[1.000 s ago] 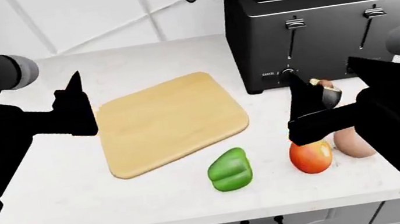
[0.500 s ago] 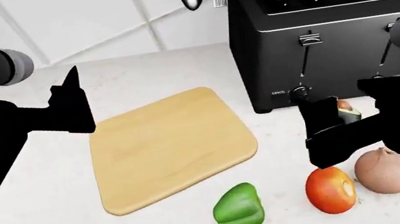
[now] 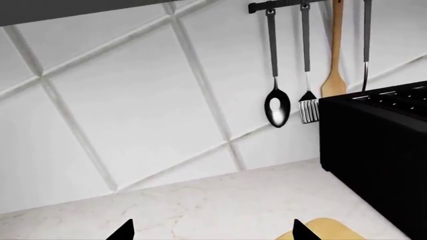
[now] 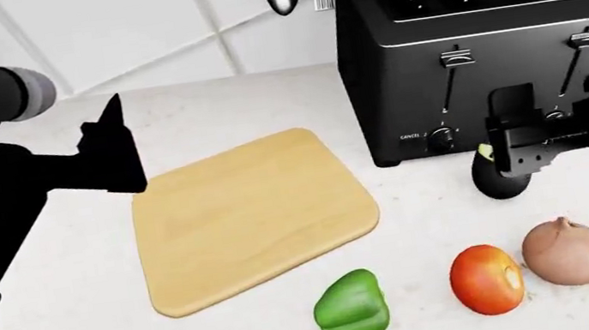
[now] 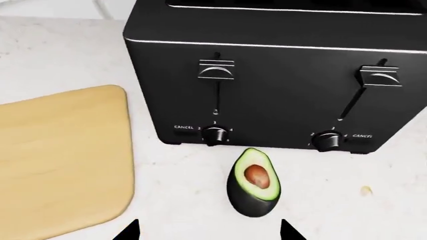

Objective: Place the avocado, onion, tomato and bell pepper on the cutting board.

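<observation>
The pale marbled counter (image 4: 227, 96) runs from the near edge back to a white tiled wall (image 3: 133, 100) where a spoon (image 3: 276, 107) and other utensils hang from a rail. Nearest to me, in a row along the front of the counter, lie the bell pepper (image 4: 352, 307), the tomato (image 4: 486, 279) and the onion (image 4: 565, 251), all three on the bare surface and well apart from any gripper. Behind them, the cutting board (image 4: 250, 214) lies flat and carries nothing, so no vegetable is placed yet. The step in hand seems to be the first pick: the right gripper (image 4: 514, 153) hangs over the avocado (image 5: 253, 182), which stands with its cut face and brown pit showing, just in front of the black toaster (image 5: 280, 75). In the right wrist view the two finger tips are wide apart with the avocado between and a little beyond them, not touching it. I judge the next move needs a small advance and descent so the fingers come on both sides of the dark skin, then closing, without pushing the fruit against the toaster. The left gripper (image 4: 114, 156) waits above the far left corner of the board, its tips spread and holding nothing.
</observation>
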Controlling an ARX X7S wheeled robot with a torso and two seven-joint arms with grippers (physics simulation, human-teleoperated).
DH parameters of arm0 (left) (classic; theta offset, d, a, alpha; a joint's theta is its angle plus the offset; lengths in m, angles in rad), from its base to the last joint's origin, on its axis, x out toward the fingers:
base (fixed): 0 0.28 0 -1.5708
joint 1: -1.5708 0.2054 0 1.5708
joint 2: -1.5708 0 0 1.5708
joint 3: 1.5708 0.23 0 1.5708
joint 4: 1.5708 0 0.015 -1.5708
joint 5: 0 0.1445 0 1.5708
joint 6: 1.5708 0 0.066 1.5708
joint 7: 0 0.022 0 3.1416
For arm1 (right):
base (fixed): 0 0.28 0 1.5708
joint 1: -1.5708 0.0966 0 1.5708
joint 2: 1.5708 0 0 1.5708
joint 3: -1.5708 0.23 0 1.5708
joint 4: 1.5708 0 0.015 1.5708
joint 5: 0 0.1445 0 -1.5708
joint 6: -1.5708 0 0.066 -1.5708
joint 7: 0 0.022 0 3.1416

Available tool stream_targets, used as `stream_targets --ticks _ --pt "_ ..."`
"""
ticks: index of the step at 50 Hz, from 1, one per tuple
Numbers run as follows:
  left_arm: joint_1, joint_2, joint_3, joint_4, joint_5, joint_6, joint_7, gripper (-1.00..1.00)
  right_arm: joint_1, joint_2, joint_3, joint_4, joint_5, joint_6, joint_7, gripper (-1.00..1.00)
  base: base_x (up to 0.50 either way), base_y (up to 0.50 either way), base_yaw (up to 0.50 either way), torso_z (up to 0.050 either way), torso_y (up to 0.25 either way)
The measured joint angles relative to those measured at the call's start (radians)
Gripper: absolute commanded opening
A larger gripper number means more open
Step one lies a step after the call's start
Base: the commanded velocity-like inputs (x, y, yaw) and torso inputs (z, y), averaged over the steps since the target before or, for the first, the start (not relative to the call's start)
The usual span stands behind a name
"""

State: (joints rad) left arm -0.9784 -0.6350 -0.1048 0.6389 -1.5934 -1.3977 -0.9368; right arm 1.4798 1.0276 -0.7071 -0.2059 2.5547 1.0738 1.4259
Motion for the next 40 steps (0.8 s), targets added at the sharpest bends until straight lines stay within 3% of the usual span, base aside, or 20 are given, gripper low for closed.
stream_targets --ticks 13,40 --pt "0.004 -0.012 0.013 -0.003 0.007 0.019 0.008 1.00 0.001 -0.042 -0.052 0.145 -0.097 0.059 -0.078 1.00 0.00 0.00 0.00 0.000 0.000" --pt "0.018 -0.030 0.034 -0.002 0.030 0.051 0.030 1.00 -0.078 -0.164 -0.092 0.407 -0.488 0.116 -0.374 1.00 0.00 0.00 0.00 0.000 0.000"
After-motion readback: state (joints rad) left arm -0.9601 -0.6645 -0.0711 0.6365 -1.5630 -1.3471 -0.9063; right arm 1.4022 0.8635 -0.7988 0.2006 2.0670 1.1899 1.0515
